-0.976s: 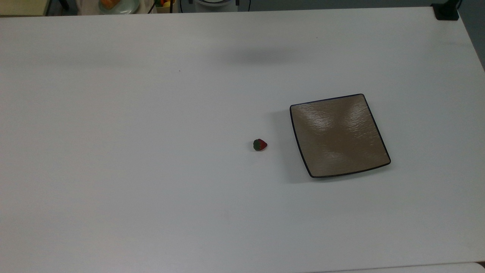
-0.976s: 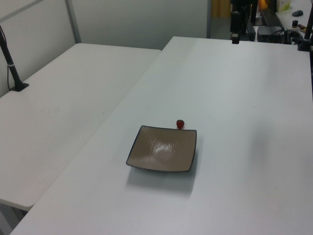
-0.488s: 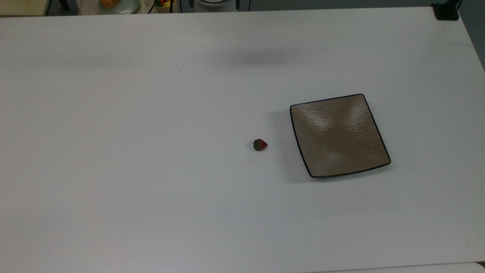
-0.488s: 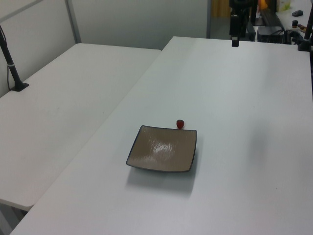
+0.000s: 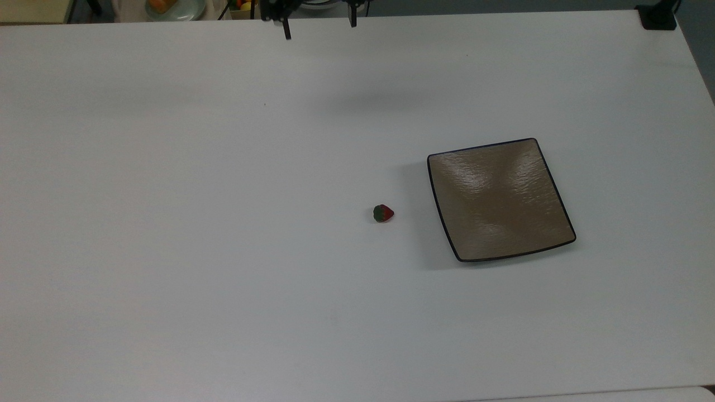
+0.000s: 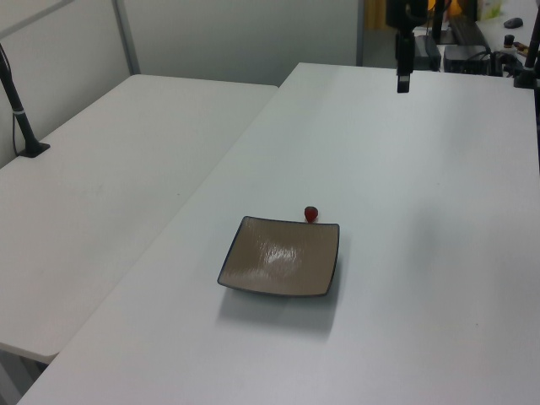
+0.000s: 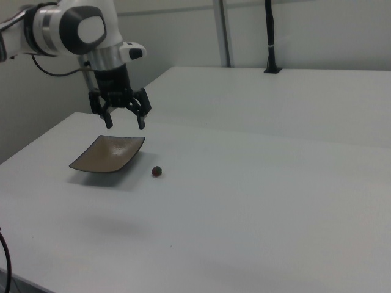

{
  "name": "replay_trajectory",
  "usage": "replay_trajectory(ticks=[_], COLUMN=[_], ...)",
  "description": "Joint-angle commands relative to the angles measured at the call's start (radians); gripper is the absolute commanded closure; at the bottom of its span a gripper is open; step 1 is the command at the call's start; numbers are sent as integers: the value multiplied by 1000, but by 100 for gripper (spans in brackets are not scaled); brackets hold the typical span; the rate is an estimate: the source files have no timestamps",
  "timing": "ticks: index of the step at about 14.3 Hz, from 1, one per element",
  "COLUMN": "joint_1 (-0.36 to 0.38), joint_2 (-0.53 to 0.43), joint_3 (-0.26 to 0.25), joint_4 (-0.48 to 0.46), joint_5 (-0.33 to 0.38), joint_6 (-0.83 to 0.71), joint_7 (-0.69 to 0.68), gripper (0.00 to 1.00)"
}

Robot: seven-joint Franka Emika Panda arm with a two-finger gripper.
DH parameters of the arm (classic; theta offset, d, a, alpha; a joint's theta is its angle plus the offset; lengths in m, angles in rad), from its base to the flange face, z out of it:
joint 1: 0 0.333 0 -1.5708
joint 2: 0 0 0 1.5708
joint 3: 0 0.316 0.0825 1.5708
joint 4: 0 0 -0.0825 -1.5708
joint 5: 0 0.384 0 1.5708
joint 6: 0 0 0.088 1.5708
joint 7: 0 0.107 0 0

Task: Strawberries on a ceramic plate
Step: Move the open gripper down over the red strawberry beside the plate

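A tiny strawberry [image 5: 383, 213], red with a dark green cap, lies on the white table a short way to the top view's left of the ceramic plate [image 5: 499, 200]. The plate is square, glossy brown-beige with a thin dark rim, and nothing lies on it. My gripper [image 5: 320, 29] hangs open and empty above the table's far edge, well away from both. In the right view the gripper [image 7: 125, 124] hovers high over the plate [image 7: 107, 154] and the strawberry [image 7: 157, 171]. In the left view the strawberry [image 6: 311, 214] sits just behind the plate [image 6: 283, 267], and the gripper [image 6: 403, 83] is far back.
A pale round dish [image 5: 173, 6] with orange food stands beyond the table's far edge. A black clamp [image 5: 658, 17] sits on the far right corner. A second white table [image 6: 101, 194] adjoins on the left view's left. A black post [image 7: 269, 36] rises at the back.
The gripper has come down and forward: its fingers now reach into the top view's upper edge, and it hangs lower in the left view. Strawberry and plate have not moved.
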Motion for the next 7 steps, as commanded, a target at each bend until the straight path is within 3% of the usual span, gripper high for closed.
replay_trajectory(ticks=[1,7], joint_1=[6,41], joint_2=[37,183], joint_3=[-6,5], joint_4=[-21,-22], joint_5=[18,19], joint_6=[73,299], joint_7=[-253,-285], gripper=[0,0])
